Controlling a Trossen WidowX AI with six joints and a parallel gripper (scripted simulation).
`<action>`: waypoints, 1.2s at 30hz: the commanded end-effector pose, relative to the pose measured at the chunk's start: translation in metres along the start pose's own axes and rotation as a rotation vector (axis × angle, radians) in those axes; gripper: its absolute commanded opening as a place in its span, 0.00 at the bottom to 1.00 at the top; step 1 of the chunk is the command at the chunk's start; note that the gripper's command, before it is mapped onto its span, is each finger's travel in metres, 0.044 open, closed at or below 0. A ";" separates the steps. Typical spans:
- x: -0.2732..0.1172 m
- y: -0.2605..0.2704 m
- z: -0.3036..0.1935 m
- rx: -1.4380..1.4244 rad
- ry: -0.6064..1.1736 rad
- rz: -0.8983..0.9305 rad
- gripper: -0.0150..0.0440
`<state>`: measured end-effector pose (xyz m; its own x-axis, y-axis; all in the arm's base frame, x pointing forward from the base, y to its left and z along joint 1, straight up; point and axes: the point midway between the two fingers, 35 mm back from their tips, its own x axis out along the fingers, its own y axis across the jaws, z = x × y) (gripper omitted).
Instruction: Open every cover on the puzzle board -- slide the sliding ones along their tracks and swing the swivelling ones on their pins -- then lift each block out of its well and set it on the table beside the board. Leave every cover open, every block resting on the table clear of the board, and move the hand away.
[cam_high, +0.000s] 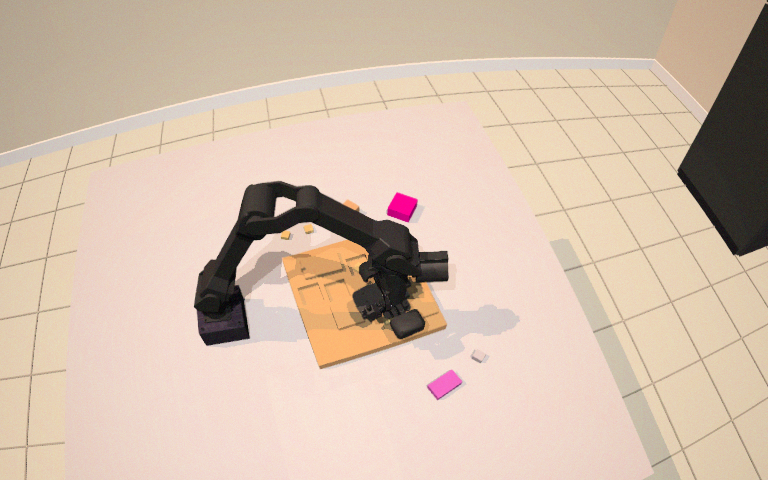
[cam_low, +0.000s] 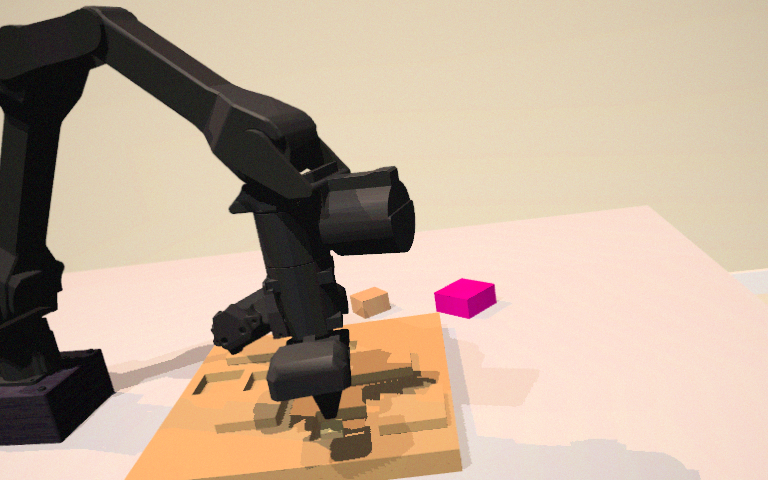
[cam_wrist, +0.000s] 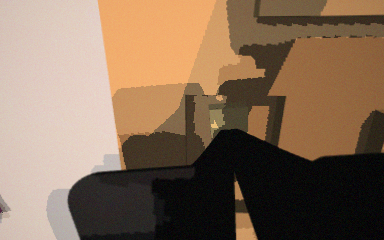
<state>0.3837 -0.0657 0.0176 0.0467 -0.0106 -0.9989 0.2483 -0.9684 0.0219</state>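
The orange puzzle board (cam_high: 323, 353) (cam_low: 164, 455) (cam_wrist: 145, 35) lies under the arm. My gripper (cam_low: 330, 417) (cam_wrist: 229, 138) is shut and empty, its tips pointing down at an open well near the board's front. A yellowish block (cam_wrist: 215, 117) shows in shadow in that well, partly hidden by the fingers. A flat orange cover (cam_low: 237, 416) lies left of the tips in the exterior view, another cover (cam_low: 413, 414) right of them. Two wells near the arm's base look empty. A magenta block (cam_high: 400, 206) (cam_low: 464, 288) and an orange block (cam_high: 351, 206) (cam_low: 369, 300) rest on the table behind the board.
Two small yellow blocks (cam_high: 286, 234) (cam_high: 308, 228) lie on the table behind the board. A pink block (cam_high: 444, 384) and a small pale block (cam_high: 478, 355) lie beyond its front right corner. The arm hides part of the board. A dark upright object (cam_high: 730, 152) stands far right.
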 end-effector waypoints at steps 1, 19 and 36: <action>0.007 -0.002 0.001 -0.002 -0.006 -0.007 0.25; 0.010 -0.002 0.001 -0.004 -0.006 -0.008 0.25; 0.013 -0.001 -0.015 -0.004 -0.004 -0.008 0.25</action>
<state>0.3954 -0.0630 0.0095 0.0524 -0.0109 -0.9986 0.2561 -0.9664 0.0240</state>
